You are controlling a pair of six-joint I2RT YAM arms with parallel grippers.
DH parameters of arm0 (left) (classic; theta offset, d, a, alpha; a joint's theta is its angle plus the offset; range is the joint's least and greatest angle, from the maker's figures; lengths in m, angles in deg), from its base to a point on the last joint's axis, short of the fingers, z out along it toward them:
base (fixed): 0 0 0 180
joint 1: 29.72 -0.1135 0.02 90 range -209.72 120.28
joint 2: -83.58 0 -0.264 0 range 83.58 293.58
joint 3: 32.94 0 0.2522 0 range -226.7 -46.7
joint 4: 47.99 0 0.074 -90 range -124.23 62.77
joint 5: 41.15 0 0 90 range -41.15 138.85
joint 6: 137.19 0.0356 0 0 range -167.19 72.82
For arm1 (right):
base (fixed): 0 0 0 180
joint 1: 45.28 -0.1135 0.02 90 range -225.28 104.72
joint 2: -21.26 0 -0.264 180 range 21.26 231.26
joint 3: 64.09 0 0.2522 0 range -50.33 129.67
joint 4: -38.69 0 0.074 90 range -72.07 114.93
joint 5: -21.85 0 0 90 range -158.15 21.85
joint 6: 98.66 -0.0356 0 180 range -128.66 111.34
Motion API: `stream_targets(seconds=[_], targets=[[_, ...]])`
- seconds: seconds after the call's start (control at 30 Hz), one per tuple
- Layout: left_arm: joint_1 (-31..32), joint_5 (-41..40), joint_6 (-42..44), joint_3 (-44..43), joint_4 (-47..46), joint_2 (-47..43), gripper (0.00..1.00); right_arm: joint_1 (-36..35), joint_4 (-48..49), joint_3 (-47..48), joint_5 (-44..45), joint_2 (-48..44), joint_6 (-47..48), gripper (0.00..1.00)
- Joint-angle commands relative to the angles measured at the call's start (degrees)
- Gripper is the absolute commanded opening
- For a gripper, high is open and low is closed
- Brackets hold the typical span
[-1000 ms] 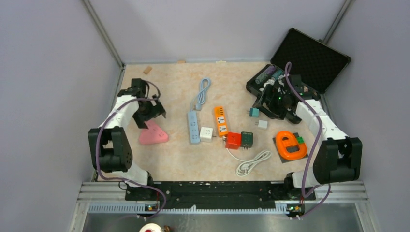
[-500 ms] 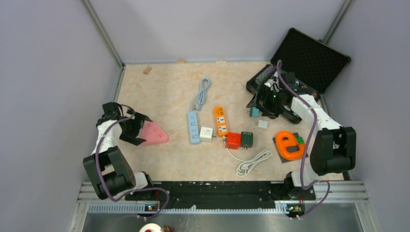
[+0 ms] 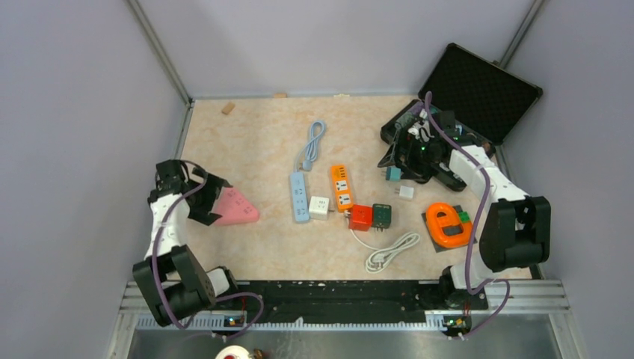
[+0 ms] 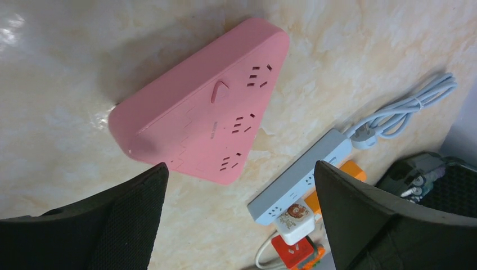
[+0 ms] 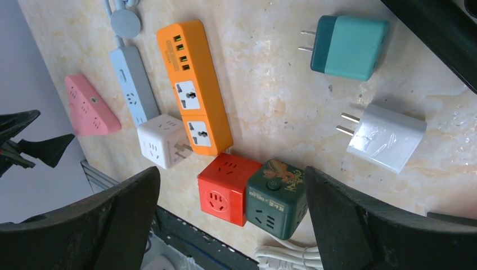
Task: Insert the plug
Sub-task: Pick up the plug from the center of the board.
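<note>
— Where are we on this?

— At the approach, we judge; nothing is picked up yet. Our left claw (image 4: pixel 239 169) hangs wide over the pink block (image 4: pixel 208 107), which lies flat on the bench (image 4: pixel 67 73) just ahead of its fingers, untouched.

— And the plug?

— Two loose ones lie under our right claw (image 5: pixel 232 169), which is wide too and holds nothing. The white plug (image 5: pixel 385 138) lies just ahead of one finger (image 5: pixel 394 225), and the teal plug (image 5: pixel 349 48) a little beyond it. Both lie flat, pins pointing toward the orange strip (image 5: pixel 194 84) ahead of the other finger.

— Which do we take?

— The task doesn't say; the white one looks closer to hand. Next we'd need to shift the claw sideways until a plug body sits between the fingers. Then we come down and close across its sides, leaving the pins free.

— Any containers?

— One: the black case (image 3: pixel 482 90), beyond the right claw, lid up. Our arm covers most of its base; we make out small items there but can't name them.
</note>
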Motion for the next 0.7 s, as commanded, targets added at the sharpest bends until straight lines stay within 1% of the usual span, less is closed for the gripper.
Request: stream_targets(seconds=[0.0, 0.17, 0.2, 0.27, 0.37, 0.43, 0.57, 0.67], targets=[[-0.2, -9.8, 0.8, -3.2, 6.2, -6.4, 0.99, -0.5, 0.6, 0.0, -1.0, -2.2, 0.7, 0.95], [-0.2, -18.8, -2.1, -4.6, 12.9, -8.3, 0.99, -0.6, 0.8, -0.9, -1.6, -2.5, 0.9, 0.95], [-0.1, -21.2, -2.6, -3.9, 13.1, -8.6, 0.99, -0.6, 0.8, -1.0, -1.6, -2.5, 1.0, 0.95], [-0.2, -22.5, -3.5, -1.4, 12.5, -8.4, 0.99, -0.6, 0.9, -1.4, -1.6, -2.5, 1.1, 0.95], [-0.2, -19.1, -3.1, 2.5, 7.7, -6.2, 0.99, -0.6, 1.4, -2.2, -1.8, -2.7, 0.8, 0.95], [-0.2, -15.4, -2.2, 4.3, 4.6, -3.6, 0.99, -0.6, 1.7, -2.7, -2.1, -2.8, 0.5, 0.95], [-0.2, -11.0, 0.2, 6.2, -3.0, 0.5, 0.99, -0.7, 1.6, -2.8, -1.9, -3.5, 0.5, 0.95], [-0.2, -8.4, 2.1, 6.8, -7.9, 0.6, 0.99, -0.7, 1.5, -3.0, -1.7, -3.8, 0.4, 0.95]])
